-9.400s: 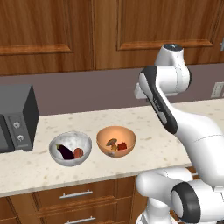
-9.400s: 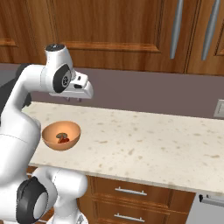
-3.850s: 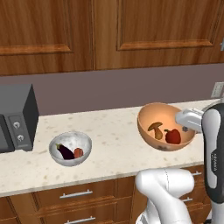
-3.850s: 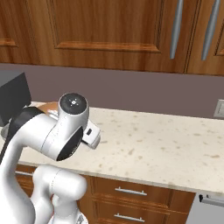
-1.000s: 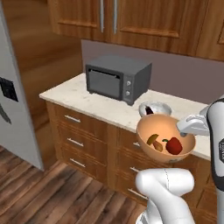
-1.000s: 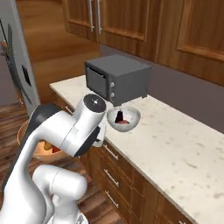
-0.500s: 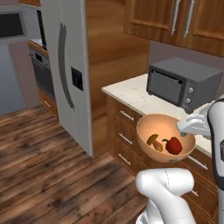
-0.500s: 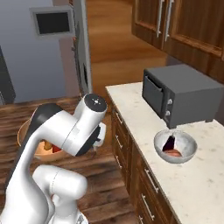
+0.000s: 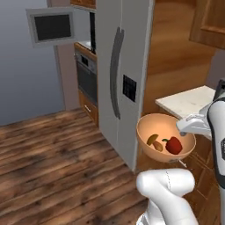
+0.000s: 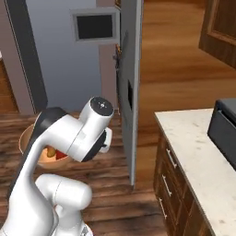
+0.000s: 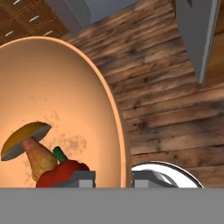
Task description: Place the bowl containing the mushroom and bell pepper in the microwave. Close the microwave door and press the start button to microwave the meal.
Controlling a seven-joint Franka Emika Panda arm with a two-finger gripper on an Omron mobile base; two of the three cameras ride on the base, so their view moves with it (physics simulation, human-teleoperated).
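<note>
My gripper (image 9: pixel 187 128) is shut on the rim of the orange-tan bowl (image 9: pixel 161 127) and holds it in the air over the wood floor, in front of the fridge. Inside lie the brown-capped mushroom (image 9: pixel 153 141) and the red bell pepper (image 9: pixel 174 145). In the hand view the gripper (image 11: pixel 113 180) pinches the bowl (image 11: pixel 52 96) wall, with the mushroom (image 11: pixel 30 146) and bell pepper (image 11: pixel 65 173) just left of it. From the right base view my arm hides most of the bowl (image 10: pixel 26 134). The microwave door (image 9: pixel 52 27) (image 10: pixel 94 26) stands swung open, high on the far wall.
A tall grey fridge (image 9: pixel 125 74) (image 10: pixel 130 87) stands between me and the microwave, with a wall oven (image 9: pixel 88 81) beyond it. A stone counter (image 9: pixel 186 101) (image 10: pixel 198 156) with drawers lies to the right and bears a small dark box (image 10: pixel 225 123). Wood floor (image 9: pixel 52 162) spreads out left.
Both base views have swung left: the camera moved, so the counter slid off right and the fridge and open microwave door came in. The bowl stays gripped.
</note>
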